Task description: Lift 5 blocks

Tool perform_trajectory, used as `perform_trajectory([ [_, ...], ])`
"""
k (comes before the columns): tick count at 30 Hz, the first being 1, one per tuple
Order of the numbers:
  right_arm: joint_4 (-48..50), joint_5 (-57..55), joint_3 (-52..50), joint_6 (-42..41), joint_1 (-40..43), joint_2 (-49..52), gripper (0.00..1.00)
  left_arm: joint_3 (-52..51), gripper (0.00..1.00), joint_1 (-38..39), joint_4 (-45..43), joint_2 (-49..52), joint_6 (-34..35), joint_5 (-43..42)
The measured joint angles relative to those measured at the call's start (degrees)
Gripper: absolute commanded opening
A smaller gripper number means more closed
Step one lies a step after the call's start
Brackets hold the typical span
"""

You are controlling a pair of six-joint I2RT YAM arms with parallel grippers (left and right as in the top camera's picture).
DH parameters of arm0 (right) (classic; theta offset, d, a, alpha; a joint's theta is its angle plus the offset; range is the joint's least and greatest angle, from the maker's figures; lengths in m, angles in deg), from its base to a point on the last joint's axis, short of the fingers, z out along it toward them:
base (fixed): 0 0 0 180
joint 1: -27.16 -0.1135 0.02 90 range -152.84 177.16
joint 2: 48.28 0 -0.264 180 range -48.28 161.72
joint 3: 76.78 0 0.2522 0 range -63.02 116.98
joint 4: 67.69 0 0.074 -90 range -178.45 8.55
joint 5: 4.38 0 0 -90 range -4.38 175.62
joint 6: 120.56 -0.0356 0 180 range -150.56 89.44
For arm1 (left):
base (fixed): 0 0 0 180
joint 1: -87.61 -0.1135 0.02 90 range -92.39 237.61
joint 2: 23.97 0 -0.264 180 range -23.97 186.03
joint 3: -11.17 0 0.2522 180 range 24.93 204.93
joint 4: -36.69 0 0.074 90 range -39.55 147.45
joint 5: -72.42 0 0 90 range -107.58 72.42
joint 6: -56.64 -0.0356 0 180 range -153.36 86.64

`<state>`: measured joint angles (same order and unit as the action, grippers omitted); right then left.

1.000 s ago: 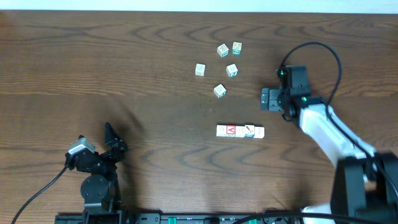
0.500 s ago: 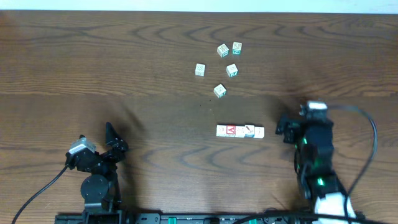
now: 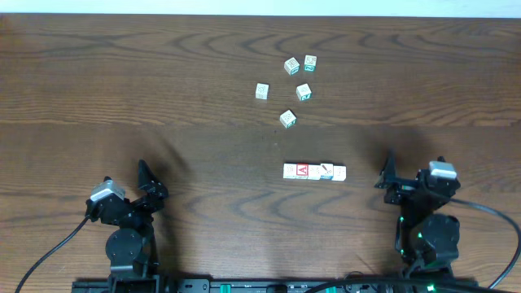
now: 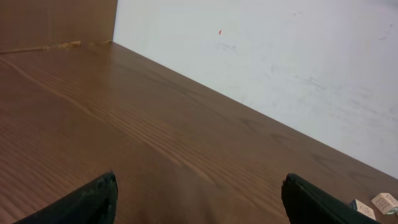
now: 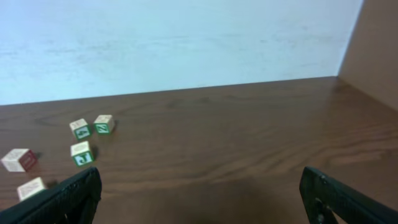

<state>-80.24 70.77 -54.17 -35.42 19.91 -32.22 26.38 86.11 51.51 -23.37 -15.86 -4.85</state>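
**A:** First entry?

**B:** Row of small pale wooden alphabet cubes [image 3: 314, 172], touching side by side. It lies flat on the dark brown wood-grain table [image 3: 122, 81], right of centre. A bold red "A" shows on the second cube from the left. None is lifted.

**A:** Next nearest?

**B:** Five loose pale wooden cubes [image 3: 287, 119] with green and red prints. They are scattered apart from one another, beyond the row toward the far edge.

**A:** Tools?

**B:** Left gripper [image 4: 199, 208], black, two fingers. Its jaws are spread wide and hold nothing. It sits at the near left edge, well apart from the row. Right gripper [image 5: 202, 202], same make, jaws likewise spread wide and holding nothing. It sits near the front, to the right of the row and not touching it.

**A:** Surroundings?

**B:** Pale wall [image 5: 186, 43], past the table's far edge.
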Motion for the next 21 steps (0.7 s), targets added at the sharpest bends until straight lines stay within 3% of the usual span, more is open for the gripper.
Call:
perform_trajectory([
  [14, -3.69, 0.13, -8.24, 5.29, 1.07, -14.03, 0.99, 0.00, 0.85, 0.00, 0.00, 0.00, 0.00, 0.00],
  [21, -3.93, 0.44, -8.41, 7.72, 1.55, -15.34, 0.99, 0.00, 0.85, 0.00, 0.00, 0.00, 0.00, 0.00],
])
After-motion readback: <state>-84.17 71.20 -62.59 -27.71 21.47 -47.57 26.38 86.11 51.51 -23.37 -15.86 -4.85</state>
